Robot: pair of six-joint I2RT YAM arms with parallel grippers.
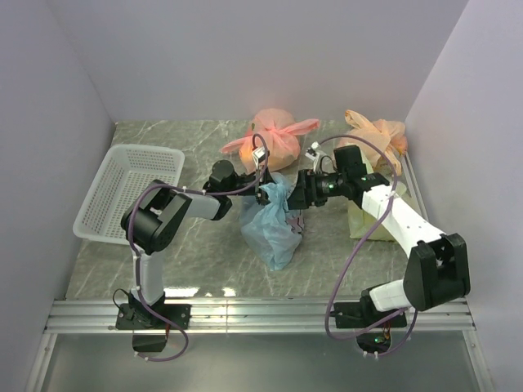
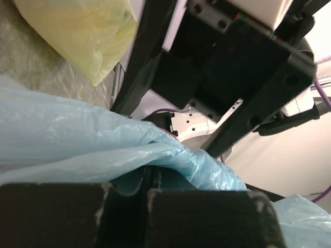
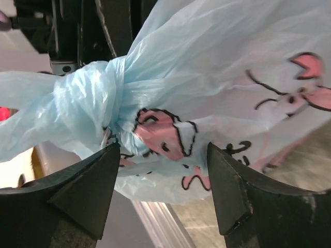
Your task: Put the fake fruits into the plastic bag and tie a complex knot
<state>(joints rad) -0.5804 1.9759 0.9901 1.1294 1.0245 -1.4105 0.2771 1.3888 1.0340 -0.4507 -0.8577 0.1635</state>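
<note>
One light blue bag [image 1: 274, 230], one knot [image 3: 92, 101], two pink-orange bags [image 1: 274, 137], one basket [image 1: 122, 189]

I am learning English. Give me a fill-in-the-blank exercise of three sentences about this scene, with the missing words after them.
1. The plastic bag in the middle is light ____.
2. In the top view, the white basket is on the ____ side.
3. The right gripper is ____, not shut, and the knot shows just beyond it.
Missing words: blue; left; open.
</note>
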